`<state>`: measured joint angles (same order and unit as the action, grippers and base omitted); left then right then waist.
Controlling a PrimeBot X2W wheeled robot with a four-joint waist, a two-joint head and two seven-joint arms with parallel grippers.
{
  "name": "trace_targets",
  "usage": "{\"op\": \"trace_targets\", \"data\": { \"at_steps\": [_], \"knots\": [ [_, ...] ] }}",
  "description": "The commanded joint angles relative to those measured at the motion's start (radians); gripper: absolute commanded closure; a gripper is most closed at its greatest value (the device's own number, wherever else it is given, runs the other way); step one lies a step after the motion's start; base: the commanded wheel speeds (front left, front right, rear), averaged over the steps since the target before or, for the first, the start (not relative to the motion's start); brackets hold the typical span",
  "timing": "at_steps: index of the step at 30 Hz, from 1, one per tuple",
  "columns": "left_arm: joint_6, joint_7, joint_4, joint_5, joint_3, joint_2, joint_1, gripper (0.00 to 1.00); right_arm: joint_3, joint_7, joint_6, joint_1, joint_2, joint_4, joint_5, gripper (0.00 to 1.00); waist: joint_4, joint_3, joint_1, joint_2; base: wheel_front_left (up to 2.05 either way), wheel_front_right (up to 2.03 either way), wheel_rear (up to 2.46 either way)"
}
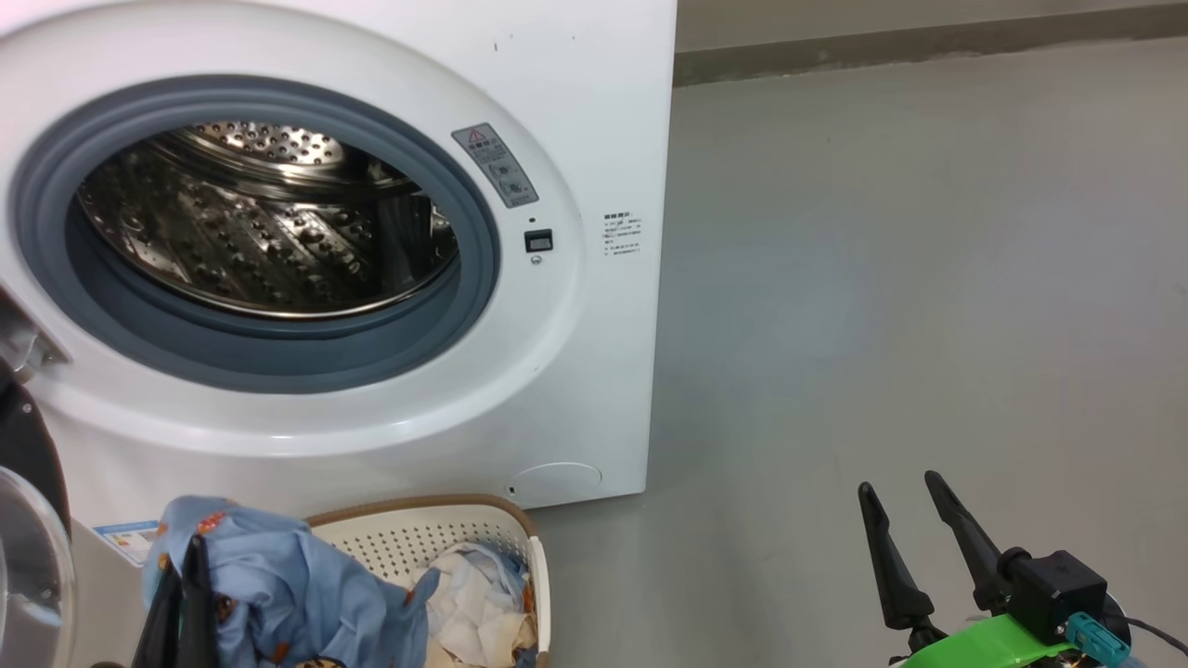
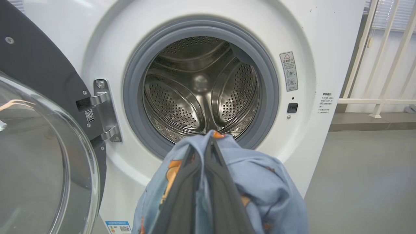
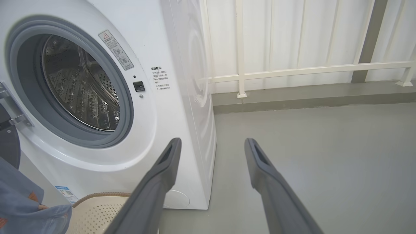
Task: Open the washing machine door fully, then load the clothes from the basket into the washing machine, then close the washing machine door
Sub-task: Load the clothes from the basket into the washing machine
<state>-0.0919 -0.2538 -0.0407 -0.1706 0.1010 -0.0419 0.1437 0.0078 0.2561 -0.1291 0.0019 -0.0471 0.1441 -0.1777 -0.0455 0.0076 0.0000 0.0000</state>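
A bare grey floor (image 1: 882, 278) runs out to a pale railing (image 3: 292, 70) by the far wall, and the white washing machine (image 1: 594, 93) stands on it.

Starting at the left, the washing machine door (image 2: 39, 65) is swung wide. Its glass bulge hangs close on the left of the left claw (image 2: 208, 140), with the steel hinge (image 2: 104, 110) just beyond. That claw's fingers are pressed together on a blue bear-print garment (image 2: 266, 185), one of the clothes, which drapes down both sides of them. Straight ahead of the tips and a little above is the mouth of the drum (image 2: 198, 91), ringed by the grey gasket (image 2: 130, 97). The drum looks empty to me. Just right of that claw sits the basket (image 1: 422, 507), near the machine's front, with white fabric (image 1: 473, 603) lying in it. Well off to the right, over open floor, the right claw (image 3: 212, 141) is spread wide with nothing between its fingers.

I'd say the job in hand is carrying this garment in. Done well, the claw rises enough for the trailing cloth to clear the gasket's lower lip. It then goes deep past the lip before letting go, and keeps off the door glass on its left. A shallow release could leave cloth draped over the seal and foul the door later.
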Motion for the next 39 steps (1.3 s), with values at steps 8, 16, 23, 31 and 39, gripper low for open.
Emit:
{"op": "trace_targets", "data": {
  "at_steps": [8, 16, 23, 31, 39],
  "knots": [
    [-0.005, -0.008, -0.018, 0.001, 0.042, -0.008, -0.16, 1.0, 0.031, 0.006, -0.002, -0.031, -0.003, -0.031, -0.008, 0.0, -0.026, 0.062, 0.0, 0.0, 0.0, 0.0, 0.0],
    [-0.026, -0.008, 0.009, 0.02, 0.06, -0.04, -0.364, 1.0, 0.036, 0.006, -0.002, -0.067, -0.003, -0.039, -0.02, 0.0, -0.055, 0.133, 0.0, 0.0, 0.0, 0.0, 0.0],
    [-0.034, -0.008, 0.034, 0.024, 0.096, -0.083, -0.545, 1.0, 0.037, 0.006, -0.002, -0.098, -0.003, -0.052, -0.03, 0.0, -0.081, 0.222, 0.0, 0.0, 0.0, 0.0, 0.0],
    [-0.036, -0.008, 0.043, 0.031, 0.143, -0.099, -0.695, 1.0, 0.039, 0.006, -0.002, -0.132, -0.003, -0.072, -0.035, 0.0, -0.097, 0.357, 0.0, 0.0, 0.0, 0.0, 0.0],
    [-0.038, -0.008, 0.097, 0.035, 0.19, -0.104, -0.861, 1.0, 0.048, 0.006, -0.002, -0.189, -0.003, -0.102, -0.045, 0.0, -0.112, 0.539, 0.0, 0.0, 0.0, 0.0, 0.0]
  ]
}}
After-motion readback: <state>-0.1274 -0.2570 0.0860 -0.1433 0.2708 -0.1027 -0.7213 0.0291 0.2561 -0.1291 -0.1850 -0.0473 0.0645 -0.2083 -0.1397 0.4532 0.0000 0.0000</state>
